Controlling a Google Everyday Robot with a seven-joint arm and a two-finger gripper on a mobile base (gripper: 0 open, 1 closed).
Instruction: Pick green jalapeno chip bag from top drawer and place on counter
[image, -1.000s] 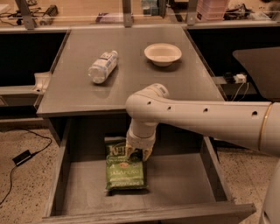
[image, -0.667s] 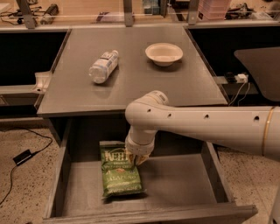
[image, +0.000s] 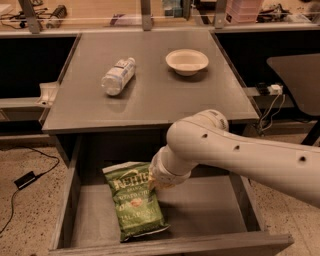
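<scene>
Green foil low in the frame: the green jalapeno chip bag (image: 134, 202) lies in the open top drawer (image: 210, 207), left of centre. The white arm (image: 240, 150) reaches in from the right, its end effector (image: 159, 183) against the bag's upper right edge; whether it grasps the bag, I cannot tell. Above, the counter (image: 150, 100) carries a lying water bottle (image: 118, 76) and a bowl (image: 187, 61).

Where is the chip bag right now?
In the camera view, the green jalapeno chip bag is in the open top drawer, left of centre, with the hand at its upper right edge.
</scene>
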